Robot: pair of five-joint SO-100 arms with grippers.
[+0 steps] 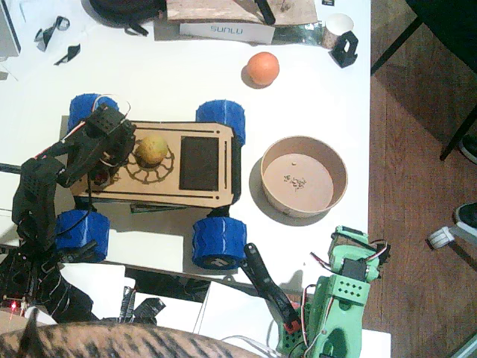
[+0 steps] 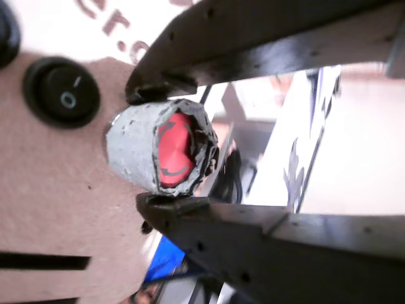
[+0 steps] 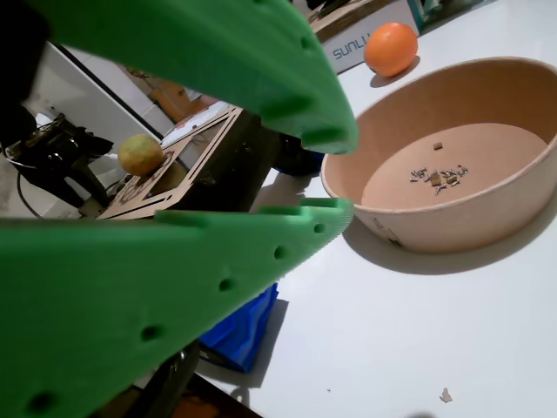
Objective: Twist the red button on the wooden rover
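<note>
Left gripper point(image 2: 142, 149) around upright red button point(image 2: 174, 149)

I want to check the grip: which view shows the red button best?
The black gripper's wrist view: the red button fills the gap between its jaws. The fixed view shows only a red speck under the left gripper. The green gripper's view hides it.
</note>
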